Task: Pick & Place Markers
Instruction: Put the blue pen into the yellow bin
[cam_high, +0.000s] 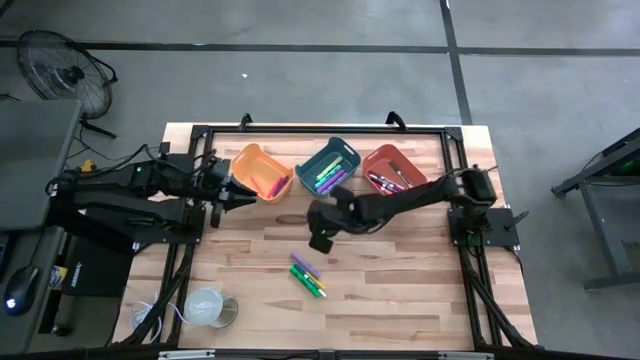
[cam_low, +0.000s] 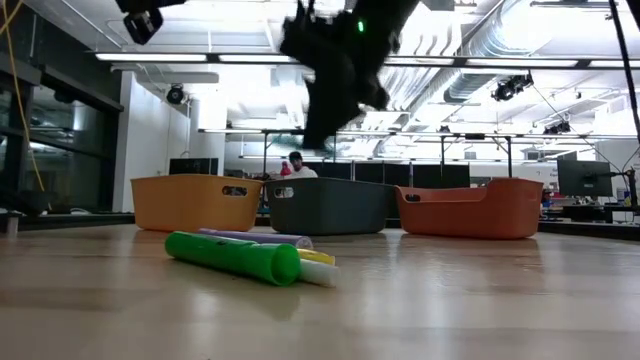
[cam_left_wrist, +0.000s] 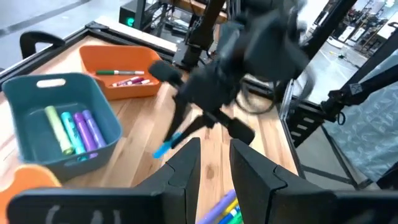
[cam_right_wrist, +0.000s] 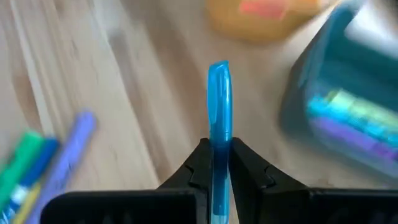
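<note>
In the high view, the left gripper (cam_high: 243, 193) sits at centre left of the frame, just beside the yellow-orange bin (cam_high: 259, 171), holding nothing; its own wrist view shows the two dark fingers (cam_left_wrist: 184, 169) standing a little apart. That bin holds a pink marker (cam_high: 275, 185). To its right stands the teal bin (cam_high: 328, 167) with green, yellow and purple markers (cam_high: 328, 174) inside, and right again the red-orange bin (cam_high: 392, 168), which holds a few thin markers (cam_high: 383, 181).

Below the teal bin, near mid-frame, the right gripper (cam_high: 321, 237) hangs above the wooden table (cam_high: 400, 290). Its fingers are pinched on a blue marker (cam_right_wrist: 219, 121), which stands straight out between the fingertips with most of its length sticking forward past them. The left wrist view shows the same blue marker (cam_left_wrist: 166, 145) slanting down from that gripper, clear of the table.

Just below the right gripper in the high view, a small heap of loose markers (cam_high: 307, 276) lies on the wood, green, purple and yellow, touching one another. At lower left, well apart, stands a white round cup (cam_high: 206, 306).
</note>
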